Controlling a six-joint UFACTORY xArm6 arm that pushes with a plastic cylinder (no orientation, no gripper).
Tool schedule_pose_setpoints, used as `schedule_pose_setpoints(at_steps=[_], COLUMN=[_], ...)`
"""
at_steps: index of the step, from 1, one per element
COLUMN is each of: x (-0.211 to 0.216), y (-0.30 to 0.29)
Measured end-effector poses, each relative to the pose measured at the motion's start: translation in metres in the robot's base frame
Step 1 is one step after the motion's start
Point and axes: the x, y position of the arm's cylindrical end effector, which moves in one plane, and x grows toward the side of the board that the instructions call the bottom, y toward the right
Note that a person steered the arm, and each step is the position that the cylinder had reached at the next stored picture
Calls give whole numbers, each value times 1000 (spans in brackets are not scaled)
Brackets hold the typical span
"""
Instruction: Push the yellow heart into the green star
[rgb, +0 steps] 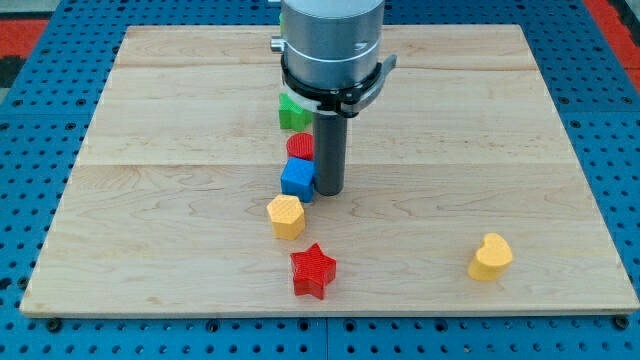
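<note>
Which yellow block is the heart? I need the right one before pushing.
The yellow heart sits alone toward the view's bottom right, its top notched. The other yellow block, a faceted one, lies just below the blue block, near my tip.

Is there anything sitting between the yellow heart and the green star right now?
No block lies on the straight line from the yellow heart to the green star, but my tip and its rod stand near that line, just below the star, beside the blue block.
</note>
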Motion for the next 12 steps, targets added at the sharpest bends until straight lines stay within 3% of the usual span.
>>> schedule_pose_setpoints(at_steps=[2, 4, 5, 6, 7, 8, 9, 10, 11, 12], x=[-21, 15, 79, 139, 128, 85, 73, 107, 112, 74], y=[30, 238, 302, 303, 256, 205, 190, 199, 154, 142])
